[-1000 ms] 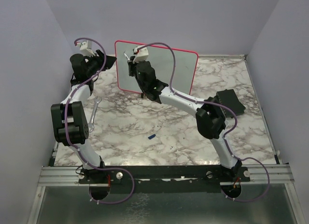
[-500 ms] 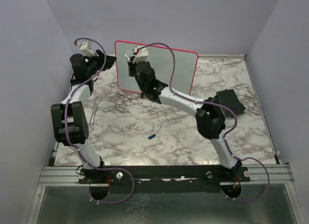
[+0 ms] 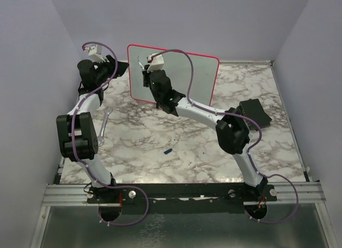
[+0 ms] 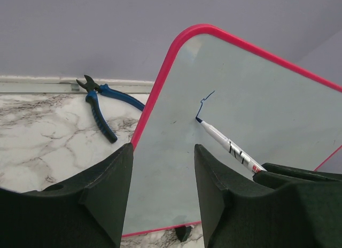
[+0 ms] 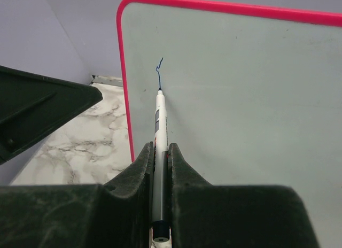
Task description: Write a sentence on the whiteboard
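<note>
One whiteboard [image 3: 200, 77] stands upright near the middle of the desk's [image 3: 149, 136] far edge. Sentence [image 5: 159, 69]: one short blue squiggle, unreadable. One marker [image 5: 159, 117] pinched in right hand [image 5: 160, 149], tip on board. Left hand [image 4: 162, 149] spread at board's left edge, contact unclear. One pliers [image 4: 101, 103] behind board, one blue cap [image 3: 168, 150] mid-desk, one dark pad [image 3: 255, 111] at right edge. Right arm hides part of board from above.

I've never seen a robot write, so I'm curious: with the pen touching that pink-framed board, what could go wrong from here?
1. The pink-framed white whiteboard stands only on small black feet, and the left fingers seem only to sit beside its edge, so writing pressure might slide or tip it.
2. The thin white marker is pinched by its rear half between the right fingers; it might twist and spoil the short blue stroke.
</note>
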